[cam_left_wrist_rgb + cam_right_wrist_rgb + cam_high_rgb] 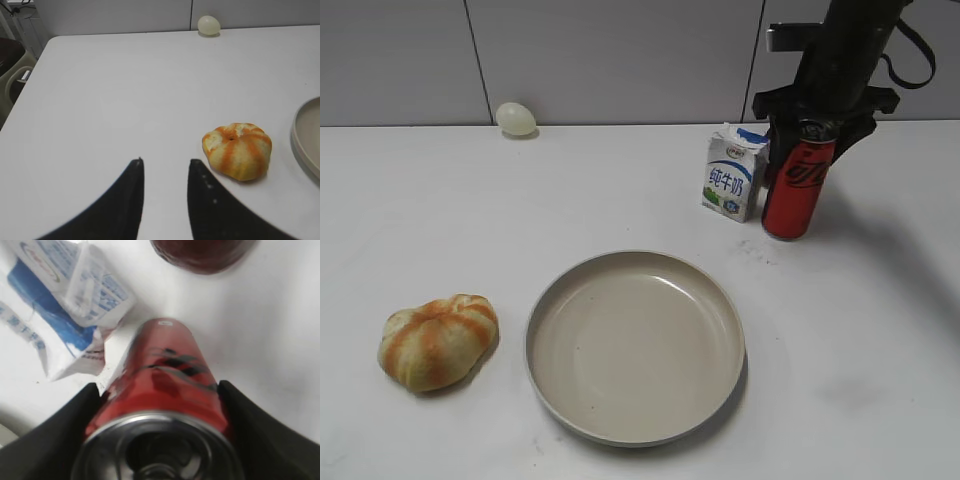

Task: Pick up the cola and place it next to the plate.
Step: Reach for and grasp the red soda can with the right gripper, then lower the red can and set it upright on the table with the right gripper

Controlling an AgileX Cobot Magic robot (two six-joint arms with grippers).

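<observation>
The cola (797,188) stands upright at the back right of the tabletop (440,220), just beside the milk carton (731,175) and well apart from the plate (636,345), which lies nearer the front. The right pincer (817,122) comes down over the can's top, and in the right wrist view its two dark fingers (60,430) flank the cola (165,375) just under the silver rim, apparently pressing on either side of the red wall. I judge it clenched on the can, though the can's base seems to rest on the tabletop.

The can looks smooth and glossy, so it is likely slippery (a thin metal wall also dents if squeezed hard). If full, it is fairly heavy for its slim shape and top-heavy to swing, so a hold high near the rim may let the bottom pendulum. A grip somewhat lower on the cylinder, across its widest line, would probably be steadier. The carton stands close enough that a sideways move could knock it. A dark red rounded thing (202,252) sits just beyond the can in the wrist view.

The left pincer (165,167) hangs released over bare tabletop, near the orange-striped bun (237,150), with a pale egg (208,24) at the far edge.
</observation>
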